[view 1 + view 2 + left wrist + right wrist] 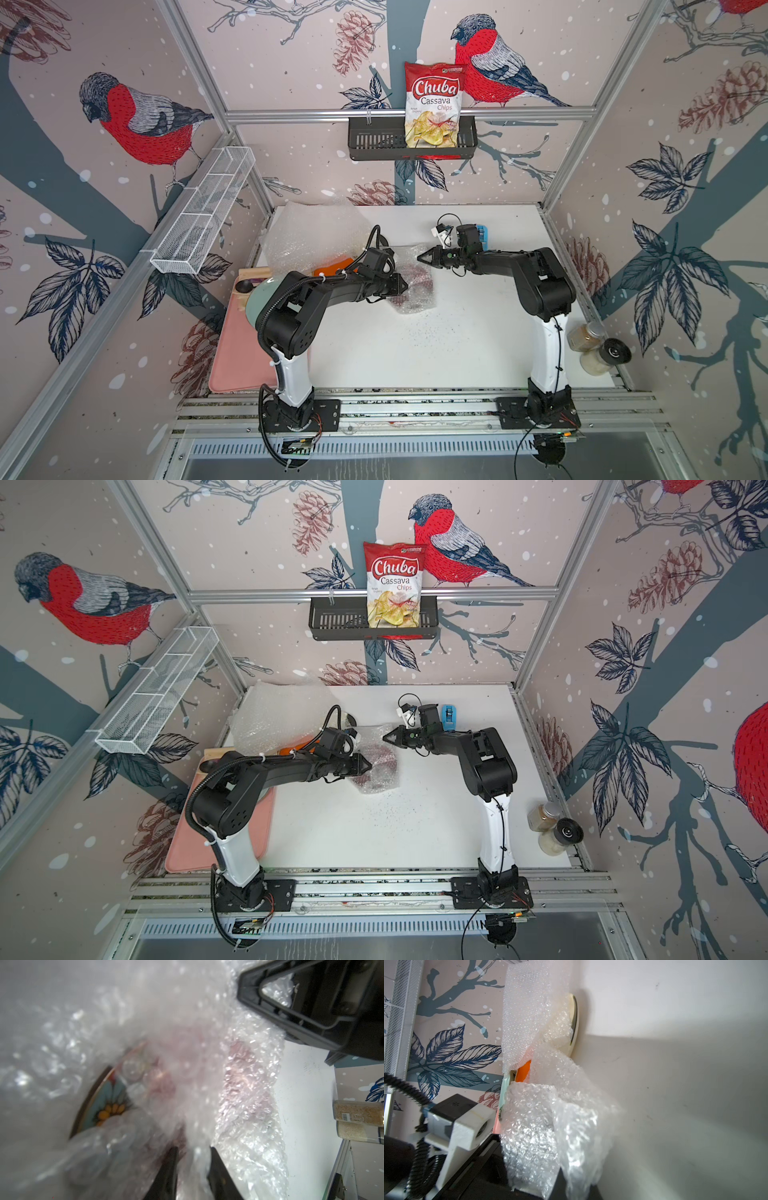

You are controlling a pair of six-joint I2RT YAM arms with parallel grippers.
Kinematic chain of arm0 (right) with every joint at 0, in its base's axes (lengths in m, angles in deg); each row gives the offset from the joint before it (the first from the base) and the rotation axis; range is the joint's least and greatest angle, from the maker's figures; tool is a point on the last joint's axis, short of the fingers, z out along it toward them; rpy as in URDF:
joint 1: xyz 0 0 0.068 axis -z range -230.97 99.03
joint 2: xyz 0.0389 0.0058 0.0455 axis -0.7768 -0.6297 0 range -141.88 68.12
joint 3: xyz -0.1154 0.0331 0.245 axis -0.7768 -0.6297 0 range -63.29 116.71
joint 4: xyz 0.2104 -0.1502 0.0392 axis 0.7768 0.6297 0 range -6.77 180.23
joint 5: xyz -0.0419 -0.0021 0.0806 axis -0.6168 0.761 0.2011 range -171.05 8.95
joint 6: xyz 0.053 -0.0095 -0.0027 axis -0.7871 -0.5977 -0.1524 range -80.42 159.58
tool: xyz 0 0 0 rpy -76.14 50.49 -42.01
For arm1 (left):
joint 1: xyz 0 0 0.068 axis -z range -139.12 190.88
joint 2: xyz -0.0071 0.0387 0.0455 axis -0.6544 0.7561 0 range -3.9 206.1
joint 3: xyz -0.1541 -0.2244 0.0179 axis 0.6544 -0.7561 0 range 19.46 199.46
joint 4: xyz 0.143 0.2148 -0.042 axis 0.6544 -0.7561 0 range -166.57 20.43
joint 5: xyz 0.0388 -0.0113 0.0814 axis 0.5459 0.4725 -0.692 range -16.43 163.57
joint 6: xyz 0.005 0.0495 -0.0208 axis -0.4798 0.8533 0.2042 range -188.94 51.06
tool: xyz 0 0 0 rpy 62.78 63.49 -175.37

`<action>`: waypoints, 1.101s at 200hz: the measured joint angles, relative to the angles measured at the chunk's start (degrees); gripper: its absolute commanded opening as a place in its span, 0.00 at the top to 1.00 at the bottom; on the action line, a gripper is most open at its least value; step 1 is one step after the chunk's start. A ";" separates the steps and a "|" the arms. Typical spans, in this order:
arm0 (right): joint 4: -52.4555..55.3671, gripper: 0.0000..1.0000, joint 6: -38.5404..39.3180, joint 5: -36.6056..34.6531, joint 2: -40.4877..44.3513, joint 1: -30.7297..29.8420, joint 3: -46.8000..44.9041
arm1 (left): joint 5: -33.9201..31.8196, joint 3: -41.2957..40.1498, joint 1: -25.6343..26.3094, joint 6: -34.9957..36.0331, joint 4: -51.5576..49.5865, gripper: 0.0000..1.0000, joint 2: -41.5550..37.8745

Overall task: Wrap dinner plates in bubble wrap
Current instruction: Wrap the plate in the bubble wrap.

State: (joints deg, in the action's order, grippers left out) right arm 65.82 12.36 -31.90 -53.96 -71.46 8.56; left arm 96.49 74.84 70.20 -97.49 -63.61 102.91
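The dark red flowered dinner plate (419, 279) lies mid-table inside crinkly bubble wrap (415, 305); a bare edge of it shows in the left wrist view (104, 1105). My left gripper (405, 284) (194, 1150) is part open around a fold of that wrap at the plate's left side. My right gripper (419, 257) (577, 1178) is shut on the wrap's far edge. The orange plate (332, 266) (523, 1072) and the cream dark-rimmed plate (574, 1022) sit partly under a loose bubble wrap pile (311, 237) at the back left.
A pale green plate (259, 299) rests on a pink tray (241, 353) at the left, beside a dark spoon (243, 286). Two spice jars (590, 340) lie at the right edge. A blue tape dispenser (482, 235) stands behind the right wrist. A chips bag (434, 104) hangs in a wall basket.
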 measured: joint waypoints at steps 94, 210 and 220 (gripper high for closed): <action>0.46 1.00 57.22 -35.52 19.71 -14.51 -18.53 | 3.23 -2.67 -0.57 -6.05 7.30 0.90 2.05; -27.41 0.99 93.42 -59.10 12.98 -25.38 -34.42 | 6.62 -7.89 -1.40 -15.37 11.34 0.54 -2.93; -27.78 0.99 93.50 -59.21 12.79 -25.44 -34.42 | 6.62 -8.81 -1.46 -16.61 11.76 0.42 -4.31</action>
State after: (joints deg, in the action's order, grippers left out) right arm 38.04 105.86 -91.11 -41.17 -96.90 -25.86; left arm 103.11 66.03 68.73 -114.10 -51.86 98.60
